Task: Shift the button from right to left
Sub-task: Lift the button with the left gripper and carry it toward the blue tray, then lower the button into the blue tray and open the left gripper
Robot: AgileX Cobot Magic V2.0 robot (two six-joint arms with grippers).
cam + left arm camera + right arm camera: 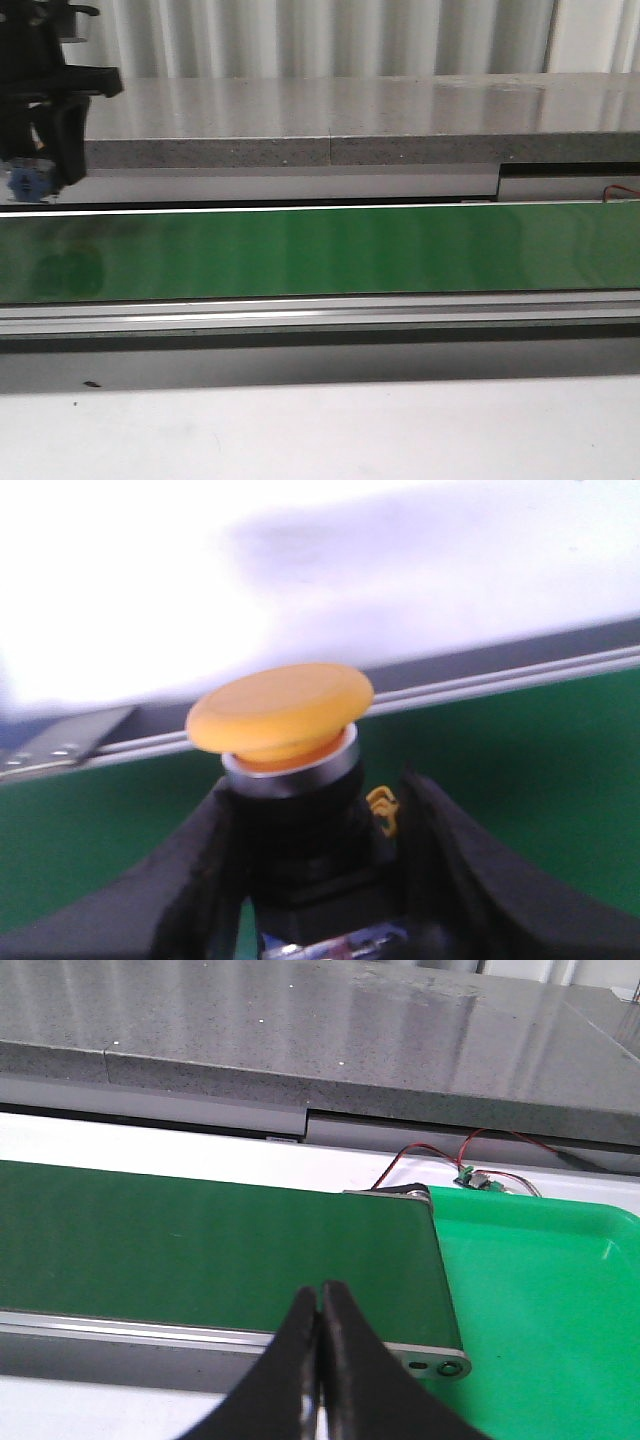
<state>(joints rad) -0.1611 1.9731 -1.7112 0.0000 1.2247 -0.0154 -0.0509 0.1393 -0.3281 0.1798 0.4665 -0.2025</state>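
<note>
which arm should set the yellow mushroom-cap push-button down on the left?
Left. Its gripper is clamped on the yellow mushroom-cap push-button above the green conveyor belt. The right gripper is shut and empty at the belt's other end.

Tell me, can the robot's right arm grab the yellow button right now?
Probably not. The button is already clamped in the left gripper, up at the far left above the green belt. The right gripper is shut and empty at the belt's other end, beside the green tray.
</note>
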